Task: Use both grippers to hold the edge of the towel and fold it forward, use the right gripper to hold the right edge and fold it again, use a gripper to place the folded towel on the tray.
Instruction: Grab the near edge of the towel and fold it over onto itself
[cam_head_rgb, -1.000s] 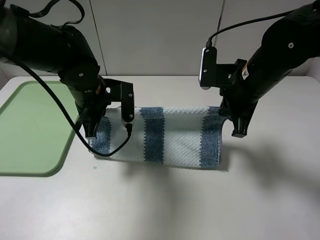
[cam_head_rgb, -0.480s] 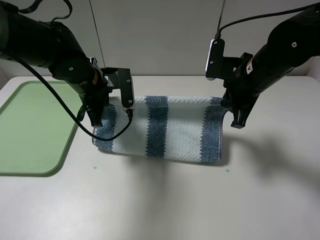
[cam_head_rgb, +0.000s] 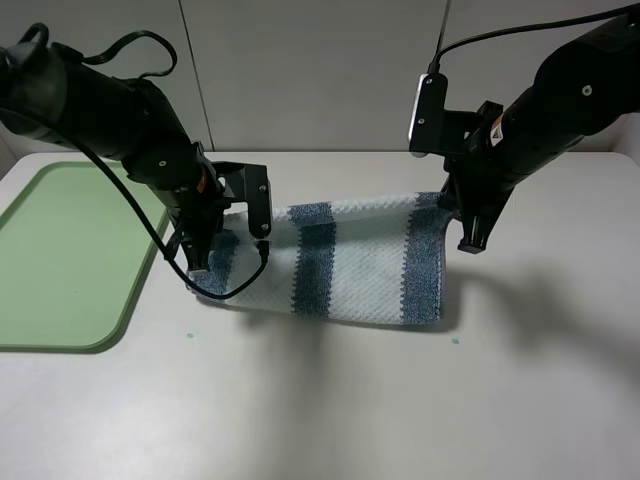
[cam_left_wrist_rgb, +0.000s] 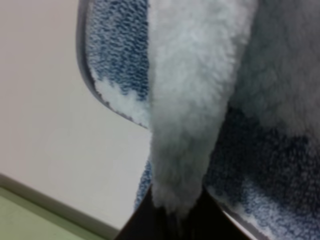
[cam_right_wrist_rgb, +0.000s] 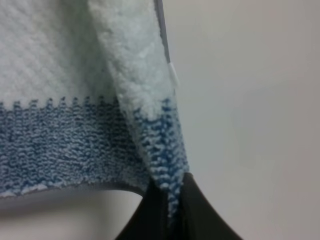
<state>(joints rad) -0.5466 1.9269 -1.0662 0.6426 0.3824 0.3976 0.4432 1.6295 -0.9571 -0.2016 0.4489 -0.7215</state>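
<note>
The striped blue-grey and white towel (cam_head_rgb: 350, 265) lies in the middle of the table, its far side raised off the surface. My left gripper (cam_head_rgb: 198, 268) is shut on the towel's left corner; in the left wrist view the fingers (cam_left_wrist_rgb: 172, 215) pinch a white fold of towel (cam_left_wrist_rgb: 200, 75), with the grey hem (cam_left_wrist_rgb: 82, 65) curving beside it. My right gripper (cam_head_rgb: 469, 243) is shut on the right edge; in the right wrist view the jaws (cam_right_wrist_rgb: 170, 205) clamp a blue stripe of the towel (cam_right_wrist_rgb: 60, 130). The light-green tray (cam_head_rgb: 60, 250) lies to the left.
The white tabletop (cam_head_rgb: 330, 400) is bare in front of the towel. A grey panelled wall (cam_head_rgb: 310, 70) stands behind the table. A black cable (cam_head_rgb: 215, 292) from the left arm loops down over the towel's left end.
Both grippers moved with the towel's edge and the whole towel slid a little away from the front. The left gripper then dipped down toward the front; the right one stayed raised.
</note>
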